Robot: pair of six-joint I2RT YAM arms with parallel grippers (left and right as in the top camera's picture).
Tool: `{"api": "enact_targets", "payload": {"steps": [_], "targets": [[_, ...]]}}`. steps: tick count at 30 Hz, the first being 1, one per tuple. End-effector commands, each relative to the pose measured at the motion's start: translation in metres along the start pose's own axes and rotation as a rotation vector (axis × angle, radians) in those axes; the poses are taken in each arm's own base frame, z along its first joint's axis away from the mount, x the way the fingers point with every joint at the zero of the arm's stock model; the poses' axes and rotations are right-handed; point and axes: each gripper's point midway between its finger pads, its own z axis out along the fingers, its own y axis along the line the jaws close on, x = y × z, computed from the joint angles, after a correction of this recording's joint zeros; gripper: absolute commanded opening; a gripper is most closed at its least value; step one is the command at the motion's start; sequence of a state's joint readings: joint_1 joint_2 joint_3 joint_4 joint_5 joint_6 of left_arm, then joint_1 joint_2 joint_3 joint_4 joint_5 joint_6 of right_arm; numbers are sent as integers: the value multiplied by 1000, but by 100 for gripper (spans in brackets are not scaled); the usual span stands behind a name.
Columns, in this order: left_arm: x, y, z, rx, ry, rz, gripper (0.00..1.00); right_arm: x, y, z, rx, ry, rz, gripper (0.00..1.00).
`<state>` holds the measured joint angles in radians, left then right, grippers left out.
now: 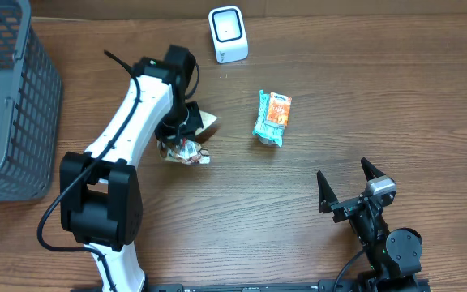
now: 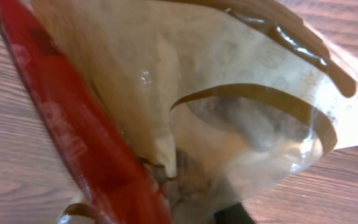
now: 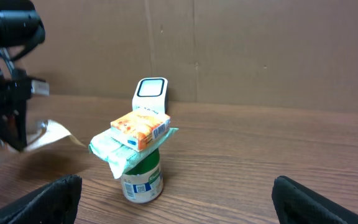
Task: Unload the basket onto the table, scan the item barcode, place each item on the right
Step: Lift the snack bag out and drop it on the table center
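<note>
A crinkly snack bag, clear and tan with a red edge, is held above the table left of centre. My left gripper has hold of it, and the bag fills the left wrist view. The bag's creased end is pinched between the jaws, and only one black fingertip shows. The white barcode scanner stands at the far edge, its window facing up and toward me. My right gripper hovers open at the near right, its fingers wide apart with nothing between them.
A teal packet with an orange box on it sits on top of a small green-labelled jar, mid-table. A grey mesh basket takes up the left edge. A cardboard wall backs the table.
</note>
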<state>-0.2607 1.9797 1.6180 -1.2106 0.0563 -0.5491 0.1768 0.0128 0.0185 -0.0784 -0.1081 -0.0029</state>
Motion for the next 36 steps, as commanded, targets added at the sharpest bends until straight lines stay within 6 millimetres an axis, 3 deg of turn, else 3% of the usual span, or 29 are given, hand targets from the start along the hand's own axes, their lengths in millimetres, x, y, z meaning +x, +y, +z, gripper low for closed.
{"api": "enact_targets", "payload": {"steps": [1,2,3,8,14,18,22,30,36], "targets": [[4,4,9,-16,4,-35,65,2,-2,0,6,-5,3,100],[5,5,10,-18,8,-33,77,2,-2,0,6,-5,3,100],[6,5,10,-19,9,-21,82,2,-2,0,6,-5,3,100],[5,5,10,-19,9,44,100,2,-2,0,6,-5,3,100],[-5,23,1,-90,-26,39,100,2,-2,0,6,-5,3,100],[-25,38,-23,-105,-71,-14,100,2,-2,0,6,-5,3,100],[-50,41,-40,-64,-152,-64,100,2,-2,0,6,-5,3,100],[-103,46,-55,1,-339,-123,100,2,-2,0,6,-5,3,100],[-115,43,-60,23,-388,-128,100,2,-2,0,6,-5,3,100]]}}
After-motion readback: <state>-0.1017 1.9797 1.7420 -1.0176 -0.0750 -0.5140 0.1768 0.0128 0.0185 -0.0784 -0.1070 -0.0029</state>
